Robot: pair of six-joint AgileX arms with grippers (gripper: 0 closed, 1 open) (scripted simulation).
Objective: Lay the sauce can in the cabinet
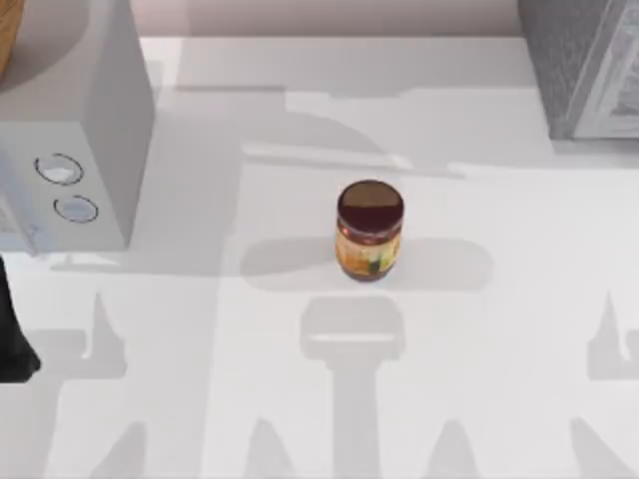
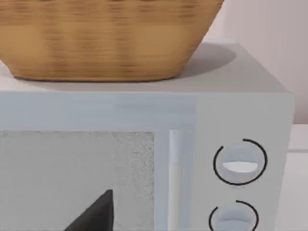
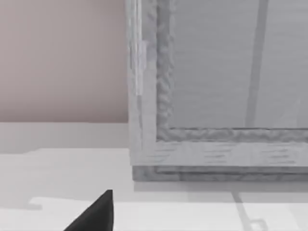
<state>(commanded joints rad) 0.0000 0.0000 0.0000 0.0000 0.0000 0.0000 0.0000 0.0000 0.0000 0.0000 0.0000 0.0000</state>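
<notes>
A: From above, where is the sauce can (image 1: 369, 230)?

B: Upright near the middle of the white table (image 1: 499, 329), alone, well apart from the cabinet (image 1: 579, 65) at the far right corner and from the pale box with two dials (image 1: 75, 150) at the left. A dark piece of the left arm (image 1: 12, 334) sits at the left edge, far from the can.

A: The left wrist view?

B: It faces the dialled box, a wicker basket (image 2: 106, 38) on top. One dark fingertip (image 2: 96, 216) shows; I cannot tell how the jaws stand.

A: And the right wrist view?

B: The cabinet's framed front, close ahead. One dark fingertip (image 3: 96, 214) again; the grip's state cannot be told.
</notes>
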